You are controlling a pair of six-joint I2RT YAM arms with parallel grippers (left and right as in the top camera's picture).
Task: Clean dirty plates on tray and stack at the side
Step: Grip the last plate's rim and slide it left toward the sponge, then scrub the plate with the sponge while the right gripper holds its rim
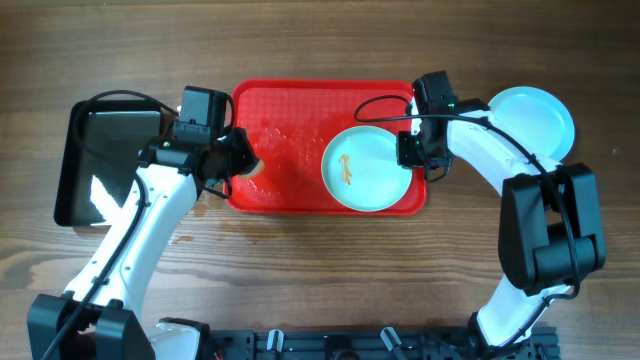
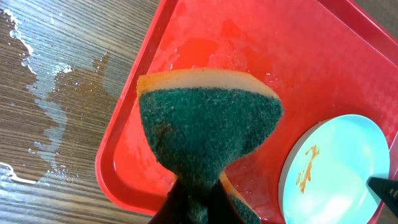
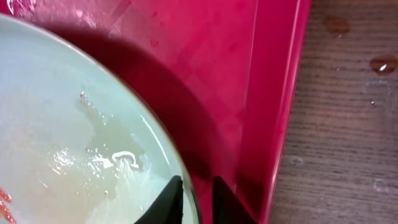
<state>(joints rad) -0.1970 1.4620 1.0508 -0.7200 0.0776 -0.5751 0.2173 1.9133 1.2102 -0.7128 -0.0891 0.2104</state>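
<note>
A pale aqua plate point(image 1: 365, 170) with an orange smear point(image 1: 347, 172) lies at the right end of the red tray point(image 1: 290, 110). My right gripper point(image 1: 412, 150) is closing on its right rim: in the right wrist view one finger is over the wet plate point(image 3: 62, 124), the other outside it over the tray point(image 3: 249, 74), gripper point(image 3: 198, 190). My left gripper point(image 2: 199, 193) is shut on a green-and-yellow sponge point(image 2: 208, 124) above the tray's wet left part point(image 2: 205, 50); the smeared plate point(image 2: 339, 168) lies to its right. A second plate point(image 1: 530, 120) sits on the table right of the tray.
A black glossy tray point(image 1: 75, 170) lies left of the red tray, under my left arm. Water is spilled on the wood point(image 2: 43, 93) by the red tray's left edge, with droplets on the wood point(image 3: 382, 64) to its right.
</note>
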